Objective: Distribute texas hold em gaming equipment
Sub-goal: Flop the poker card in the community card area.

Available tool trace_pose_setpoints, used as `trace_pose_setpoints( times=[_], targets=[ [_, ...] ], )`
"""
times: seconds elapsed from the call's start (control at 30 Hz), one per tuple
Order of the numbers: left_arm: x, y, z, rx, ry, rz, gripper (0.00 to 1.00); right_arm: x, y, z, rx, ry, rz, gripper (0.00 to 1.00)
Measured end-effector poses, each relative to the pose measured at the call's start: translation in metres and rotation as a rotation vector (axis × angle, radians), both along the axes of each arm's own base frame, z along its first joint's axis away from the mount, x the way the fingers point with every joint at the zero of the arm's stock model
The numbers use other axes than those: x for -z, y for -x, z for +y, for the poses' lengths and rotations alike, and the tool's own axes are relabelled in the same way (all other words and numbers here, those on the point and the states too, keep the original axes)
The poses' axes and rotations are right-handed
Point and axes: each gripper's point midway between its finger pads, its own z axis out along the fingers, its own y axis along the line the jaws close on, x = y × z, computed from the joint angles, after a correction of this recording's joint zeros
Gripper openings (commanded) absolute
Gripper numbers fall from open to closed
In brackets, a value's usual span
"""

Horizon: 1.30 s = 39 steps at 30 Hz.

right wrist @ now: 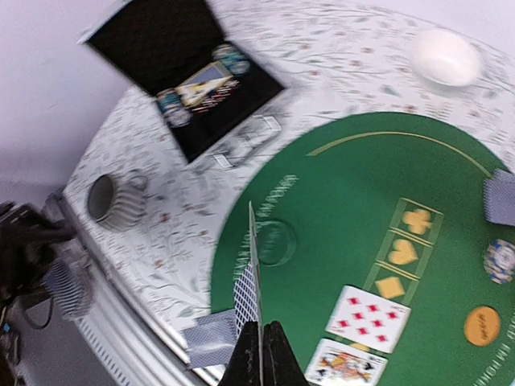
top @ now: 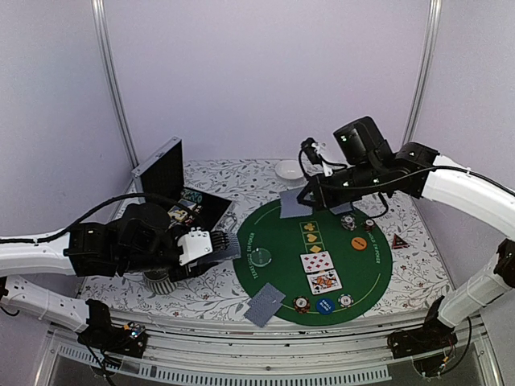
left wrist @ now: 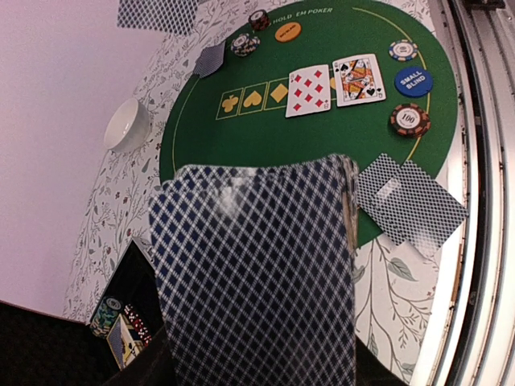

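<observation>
Right claw (top: 312, 195): clamped tight on one grey-blue diamond-backed playing card (top: 291, 204), held above the far edge of the round green felt mat (top: 282, 233). Left claw (top: 217, 245): part-way closed around the deck of diamond-backed cards (left wrist: 257, 281), at the mat's left rim above the floral worktop (top: 209, 293). Handling advice: level the single card, lower it flat to its place, clear of the chips (top: 348, 223) and face-up cards (top: 316, 262), then release.

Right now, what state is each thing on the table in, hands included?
left hand, part-way closed on deck of cards
right hand, shut on single card
black case, lid open
diamonds card, face up on green mat
court card, face up beside it
near pair of cards, face down
mug, upright
bowl, upright
</observation>
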Motion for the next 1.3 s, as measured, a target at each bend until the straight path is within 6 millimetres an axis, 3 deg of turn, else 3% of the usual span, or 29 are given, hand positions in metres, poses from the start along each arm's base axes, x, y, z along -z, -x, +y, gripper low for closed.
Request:
trace_pose_setpoints(
  times=[0.13, 0.23, 0.43, 0.53, 0.7, 0.9, 1.07, 1.3],
  targets=[
    [0.0, 0.0, 0.0, 0.0, 0.0, 0.0, 0.53, 0.021, -0.043, -0.067, 0.251, 0.159, -0.007, 0.02],
    [0.0, 0.0, 0.0, 0.0, 0.0, 0.0, 0.53, 0.06, -0.062, -0.102, 0.378, 0.348, 0.031, 0.02],
    [0.0, 0.0, 0.0, 0.0, 0.0, 0.0, 0.53, 0.143, -0.081, -0.129, 0.473, 0.751, 0.136, 0.02],
    [0.0, 0.0, 0.0, 0.0, 0.0, 0.0, 0.53, 0.168, -0.086, -0.136, 0.485, 0.88, 0.166, 0.02],
    [0.0, 0.0, 0.0, 0.0, 0.0, 0.0, 0.53, 0.193, -0.091, -0.136, 0.474, 0.982, 0.198, 0.02],
    [0.0, 0.0, 0.0, 0.0, 0.0, 0.0, 0.53, 0.226, -0.087, -0.114, 0.399, 0.996, 0.259, 0.02],
    [0.0, 0.0, 0.0, 0.0, 0.0, 0.0, 0.53, 0.236, -0.084, -0.09, 0.338, 0.921, 0.301, 0.02],
    [0.0, 0.0, 0.0, 0.001, 0.001, 0.0, 0.53, 0.25, -0.083, -0.075, 0.302, 0.876, 0.356, 0.03]
  ],
)
